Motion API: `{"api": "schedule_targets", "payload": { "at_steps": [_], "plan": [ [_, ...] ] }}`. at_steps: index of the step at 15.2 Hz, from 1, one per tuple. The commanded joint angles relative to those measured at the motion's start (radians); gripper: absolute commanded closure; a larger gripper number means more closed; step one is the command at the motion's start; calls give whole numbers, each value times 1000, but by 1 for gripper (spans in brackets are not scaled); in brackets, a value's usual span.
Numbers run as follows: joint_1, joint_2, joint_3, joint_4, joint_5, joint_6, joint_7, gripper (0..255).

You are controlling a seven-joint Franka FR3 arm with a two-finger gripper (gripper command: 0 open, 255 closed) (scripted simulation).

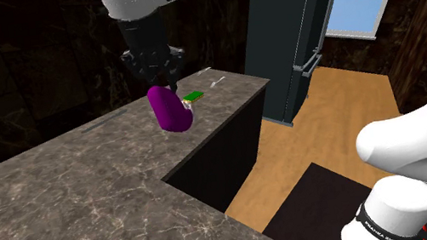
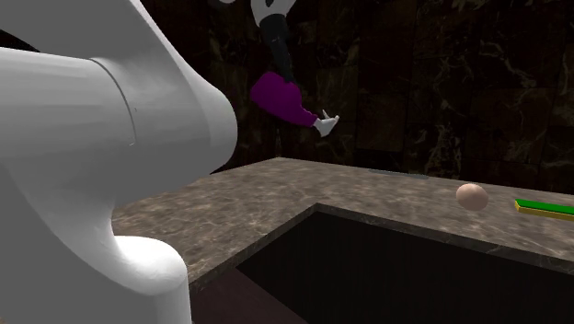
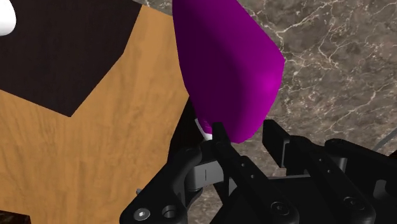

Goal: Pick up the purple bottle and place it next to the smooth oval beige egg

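Shoulder view has the hand [image 1: 165, 82] clamped on the purple bottle [image 1: 170, 110], which hangs below its fingers. In the second exterior view the bottle is well clear of the table [image 2: 368, 189]. Its long axis is tilted, with the white cap [image 2: 327, 123] lower and aimed toward that view's right. The beige egg [image 2: 472, 195] rests on the table that way, well apart and lower, so the carry likely runs rightward and down. A flat green item [image 2: 548, 207] lies near the egg. Count: one hand, one bottle, one egg, one green item.
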Motion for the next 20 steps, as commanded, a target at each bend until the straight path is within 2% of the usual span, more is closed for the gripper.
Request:
{"api": "schedule_targets", "payload": {
  "at_steps": [1, 5, 9, 13, 20],
  "plan": [
    [5, 25, -27, -51, -24, 45, -25, 255],
    [-59, 39, -33, -101, -39, 114, -91, 255],
    [-166, 33, -8, -129, -33, 178, -169, 255],
    [-308, 7, 42, -136, -7, 235, -256, 255],
    [-594, -81, 154, -95, 81, 313, -424, 255]
  ]
}}
